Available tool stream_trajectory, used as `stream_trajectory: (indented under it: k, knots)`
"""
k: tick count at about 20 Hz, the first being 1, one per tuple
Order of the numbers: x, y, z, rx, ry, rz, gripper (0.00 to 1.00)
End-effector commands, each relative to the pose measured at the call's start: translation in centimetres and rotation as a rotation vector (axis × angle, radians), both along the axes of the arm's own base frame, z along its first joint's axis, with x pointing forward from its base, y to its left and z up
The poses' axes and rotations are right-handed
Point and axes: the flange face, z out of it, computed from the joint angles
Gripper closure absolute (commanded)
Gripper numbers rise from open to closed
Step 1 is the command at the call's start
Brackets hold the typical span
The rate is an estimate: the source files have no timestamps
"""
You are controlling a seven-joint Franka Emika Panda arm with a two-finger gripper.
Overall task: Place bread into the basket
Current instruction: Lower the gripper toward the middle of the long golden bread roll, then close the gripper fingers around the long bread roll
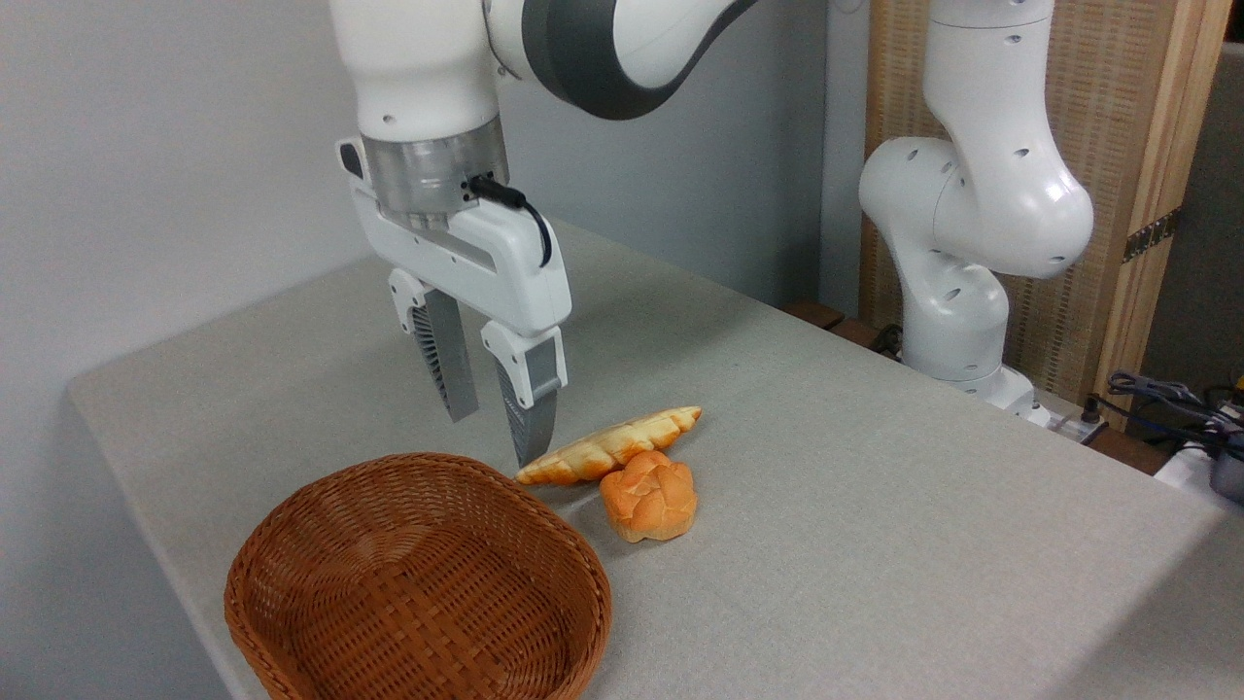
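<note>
A white robot arm (603, 39) holds its gripper (498, 433) above a grey cloth-covered desk (875, 506), the two ribbed grey jaws pointing down, tilted slightly to the right, spread wide apart and holding nothing; the tips hang clear of the desk surface, the nearer jaw ending just above and to the left of the pointed left end of the bread (610, 445), a long slim loaf with a ridged golden crust lying flat on the desk and running up and to the right, away from the jaws. Just below and to the right of the jaws, a small round knotted orange roll (649, 496) sits against the near side of the loaf, touching it around its middle. Below the jaws and a little to the left, at the front corner of the desk, stands the oval basket (583, 574) of reddish-brown wicker, with nothing inside it; its far rim comes close to the left tip of the loaf, and whether the two touch cannot be told. Well to the right of the jaws, the arm's white base column (962, 243) rises at the far edge of the desk in front of a wood-framed woven screen (1108, 146), with a tangle of cables (1166, 399) at the right edge
</note>
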Motion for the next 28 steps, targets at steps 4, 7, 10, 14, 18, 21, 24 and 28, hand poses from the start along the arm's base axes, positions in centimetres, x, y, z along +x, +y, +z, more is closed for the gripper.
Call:
stream_trajectory:
  k: [4,7,10,14,18,21,24,28]
  knots:
    - [-3.1,-0.4,-1.7,-0.009,0.066,-0.080,0.00]
    - [-4.8,-0.2,-4.3,-0.008,0.125,-0.133,0.00]
    - [-5.5,-0.2,-6.6,-0.010,0.166,-0.248,0.00]
    - [-5.6,-2.5,-8.0,-0.009,0.185,-0.328,0.00]
    - [-6.1,-5.0,-8.1,-0.006,0.198,-0.373,0.00]
    - [-6.7,-5.4,-9.5,-0.006,0.230,-0.385,0.00]
    - [-6.6,-5.3,-9.8,-0.003,0.234,-0.404,0.00]
    - [-6.6,-5.3,-10.3,-0.004,0.243,-0.416,0.00]
